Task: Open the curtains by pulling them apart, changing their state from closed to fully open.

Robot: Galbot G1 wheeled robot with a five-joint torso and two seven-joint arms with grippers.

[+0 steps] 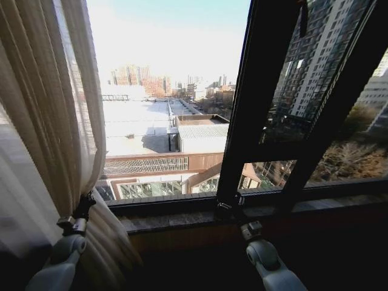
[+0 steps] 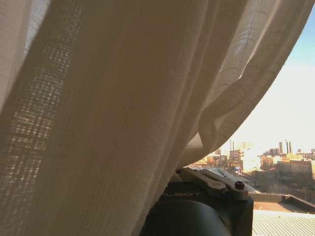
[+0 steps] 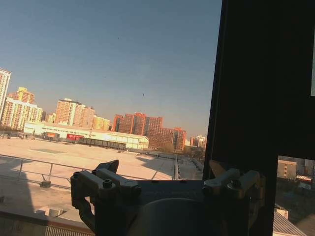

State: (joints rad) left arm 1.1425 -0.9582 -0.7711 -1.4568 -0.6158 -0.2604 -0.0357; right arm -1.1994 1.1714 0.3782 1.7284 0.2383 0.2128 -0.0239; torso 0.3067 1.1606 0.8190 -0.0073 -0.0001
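Curtain being drawn left, window partly bare.
My left jaws (image 1: 86, 203) pinch the curtains (image 1: 42, 121); right jaws (image 3: 167, 184) spread, empty. Next: release.

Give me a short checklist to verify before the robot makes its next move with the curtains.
1. Left gripper is at the curtain edge: ok.
2. Left gripper's grip on the fabric: ok.
3. Curtain gathered at the left, glass fully uncovered: not yet.
4. Right gripper open, holding nothing: ok.
5. Right gripper is free of the dark window frame: cannot tell, it is close to the post.
6. A curtain on the right side: cannot tell.
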